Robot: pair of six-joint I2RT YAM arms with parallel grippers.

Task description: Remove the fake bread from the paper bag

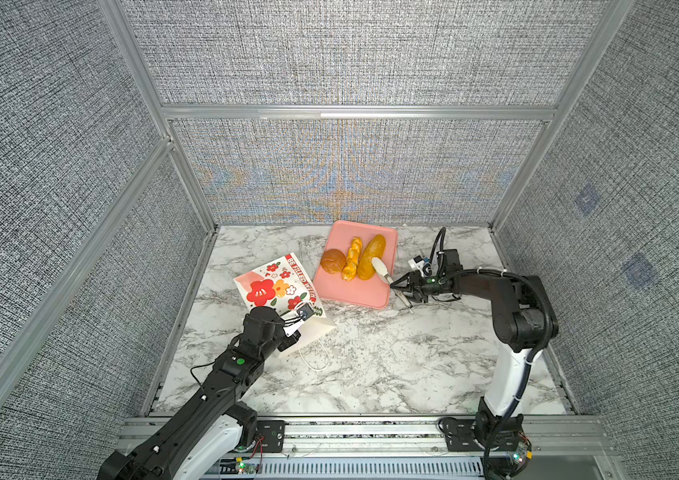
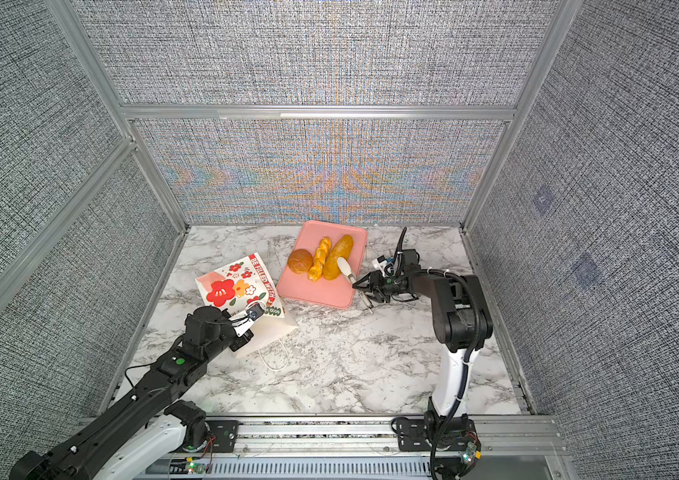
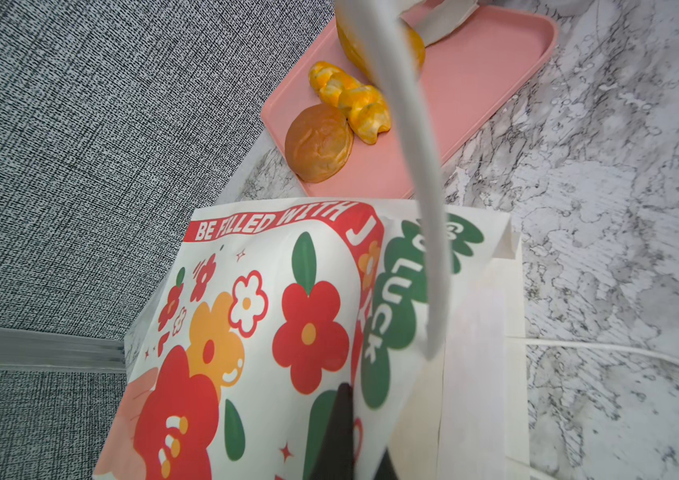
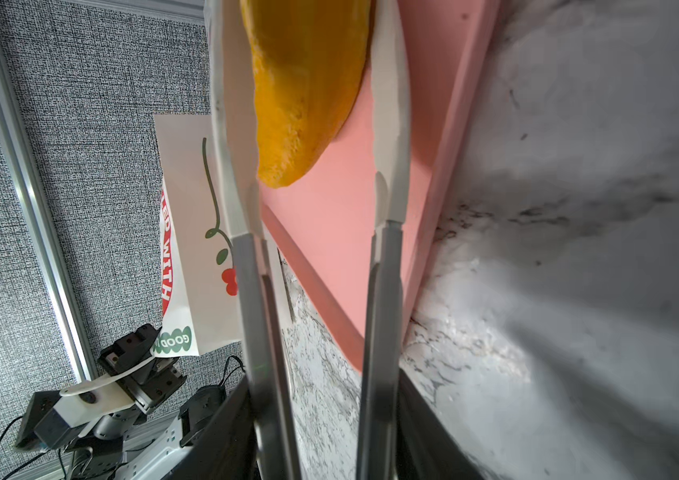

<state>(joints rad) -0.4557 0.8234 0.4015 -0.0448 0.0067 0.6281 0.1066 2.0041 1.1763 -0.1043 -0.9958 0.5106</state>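
Now the long loaf (image 1: 371,255) is being picked up from the pink tray (image 1: 354,297).
In a top view, tongs (image 1: 380,266) are being clasped by the right gripper (image 1: 404,289); left wrist, the paper bag (image 3: 287,332) is being pinched by the left gripper (image 3: 354,436); right wrist, the loaf is being straddled; lift-off is likely being called for.

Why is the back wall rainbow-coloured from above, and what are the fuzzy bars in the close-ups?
In both top views the woven back wall shows rainbow moiré, a camera artefact; in the left wrist view the pale bar sits at the lens, out of focus; in the right wrist view the tongs blur likewise, and the marble table is soft and shadowed.
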